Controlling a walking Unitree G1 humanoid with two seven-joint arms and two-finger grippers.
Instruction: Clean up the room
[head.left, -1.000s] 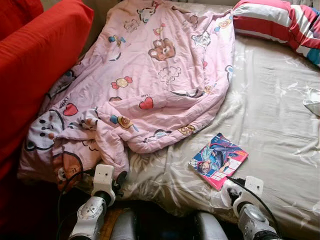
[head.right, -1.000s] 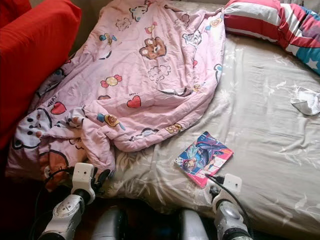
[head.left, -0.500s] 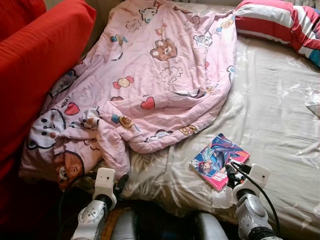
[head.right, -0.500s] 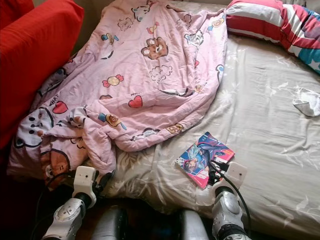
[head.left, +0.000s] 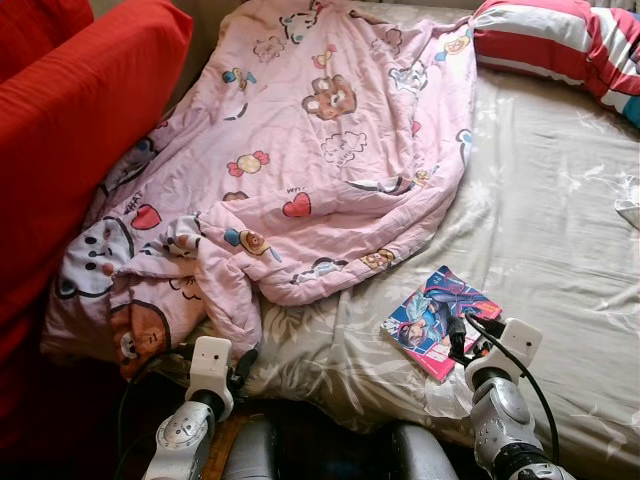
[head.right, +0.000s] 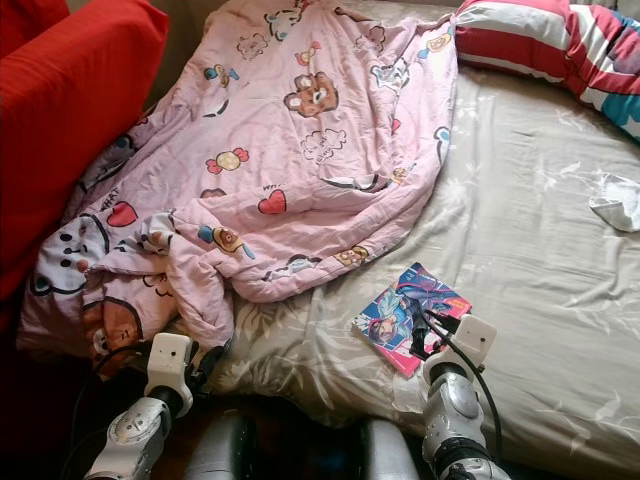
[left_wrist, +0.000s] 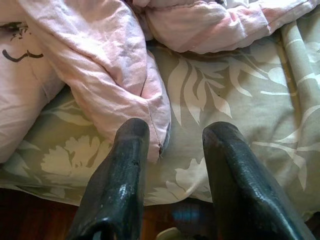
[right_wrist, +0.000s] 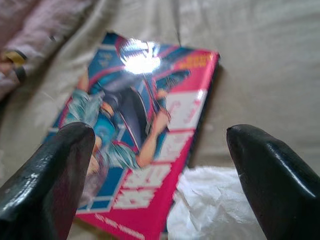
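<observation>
Right gripper (right_wrist: 160, 175), fingers spread, hovers over a comic book (head.left: 436, 319) on the bed (head.left: 540, 230); cover lettering blurred, unreadable. Left gripper (left_wrist: 172, 165), fingers parted, near the blanket (head.left: 300, 170).

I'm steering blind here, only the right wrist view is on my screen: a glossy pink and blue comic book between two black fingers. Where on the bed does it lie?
Observer: The glossy pink and blue comic book lies near the front edge of the beige leaf-patterned bedsheet, apart from the pink cartoon-print quilt.
Operator: Is my right gripper on it?
Observer: The right gripper is open over the book's near corner, not closed on it.
Operator: And the left arm?
Observer: The left gripper is open at the bed's front edge, by a hanging fold of the quilt.
</observation>
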